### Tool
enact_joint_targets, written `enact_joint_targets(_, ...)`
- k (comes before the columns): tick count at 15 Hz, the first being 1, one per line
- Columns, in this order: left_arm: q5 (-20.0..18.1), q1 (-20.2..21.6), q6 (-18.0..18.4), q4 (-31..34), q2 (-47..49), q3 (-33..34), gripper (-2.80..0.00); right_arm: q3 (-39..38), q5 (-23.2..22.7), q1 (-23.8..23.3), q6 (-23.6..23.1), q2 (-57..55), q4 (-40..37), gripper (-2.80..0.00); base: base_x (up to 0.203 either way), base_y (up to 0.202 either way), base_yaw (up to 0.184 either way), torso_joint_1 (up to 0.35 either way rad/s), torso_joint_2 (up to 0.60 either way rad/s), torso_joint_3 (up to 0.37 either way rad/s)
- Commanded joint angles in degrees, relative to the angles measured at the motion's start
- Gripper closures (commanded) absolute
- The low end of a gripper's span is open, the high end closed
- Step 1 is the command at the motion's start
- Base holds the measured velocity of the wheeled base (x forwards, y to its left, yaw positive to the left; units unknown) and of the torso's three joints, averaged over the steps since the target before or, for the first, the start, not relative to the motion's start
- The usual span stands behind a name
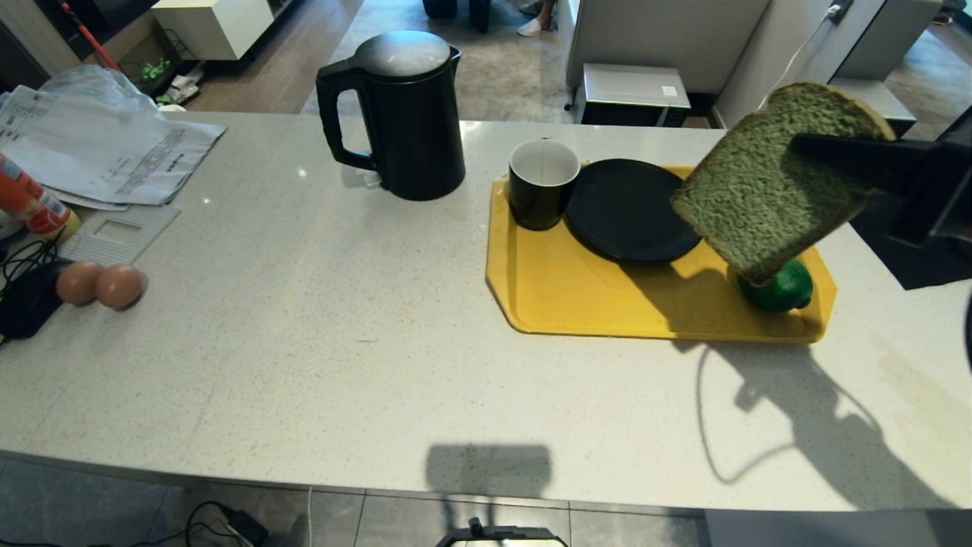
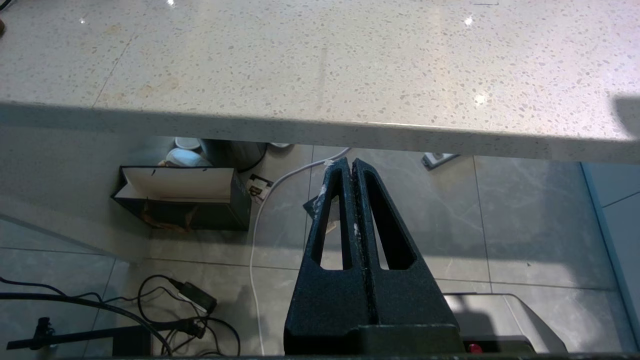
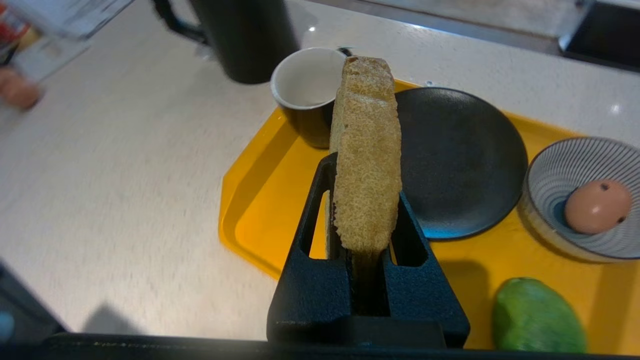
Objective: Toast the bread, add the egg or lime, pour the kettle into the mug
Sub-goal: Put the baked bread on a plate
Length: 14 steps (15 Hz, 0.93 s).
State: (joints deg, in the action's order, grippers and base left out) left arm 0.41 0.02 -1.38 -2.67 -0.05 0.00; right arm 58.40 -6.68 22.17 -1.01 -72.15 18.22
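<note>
Gripping spongy bread, right pincer

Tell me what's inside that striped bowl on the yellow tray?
One brown egg lies in the striped bowl, seen from the right wrist. From the head view the bowl is hidden behind the bread held in the right claw.

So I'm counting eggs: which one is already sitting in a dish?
The egg in the striped bowl on the yellow tray; the two other eggs lie bare on the counter, far left.
</note>
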Motion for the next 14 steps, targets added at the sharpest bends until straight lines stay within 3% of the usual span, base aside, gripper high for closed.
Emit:
enact_joint_targets(1, 0.0, 0.1, 0.0, -0.1, 0.0, 1.0, 0.00, 2.3, 10.1, 3.6, 6.4, -10.4, 3.8, 0.00, 0.000, 0.000, 0.000, 0.000, 0.00, 0.000)
enact_joint_targets(2, 0.0, 0.0, 0.0, -0.1, 0.0, 1.0, 0.00, 3.7, 14.4, 4.0, 10.0, -13.4, 5.1, 0.00, 0.000, 0.000, 0.000, 0.000, 0.00, 0.000)
enact_joint_targets(4, 0.0, 0.0, 0.0, -0.1, 0.0, 1.0, 0.00, 5.2, 17.9, 3.8, 15.8, -17.4, 6.1, 0.00, 0.000, 0.000, 0.000, 0.000, 0.00, 0.000)
enact_joint_targets(8, 0.0, 0.0, 0.0, -0.1, 0.0, 1.0, 0.00, 10.3, 18.9, 2.8, 19.7, -23.2, 6.2, 0.00, 0.000, 0.000, 0.000, 0.000, 0.00, 0.000)
enact_joint_targets(14, 0.0, 0.0, 0.0, -0.1, 0.0, 1.0, 0.00, 12.1, 19.4, 2.8, 23.1, -26.5, 6.0, 0.00, 0.000, 0.000, 0.000, 0.000, 0.00, 0.000)
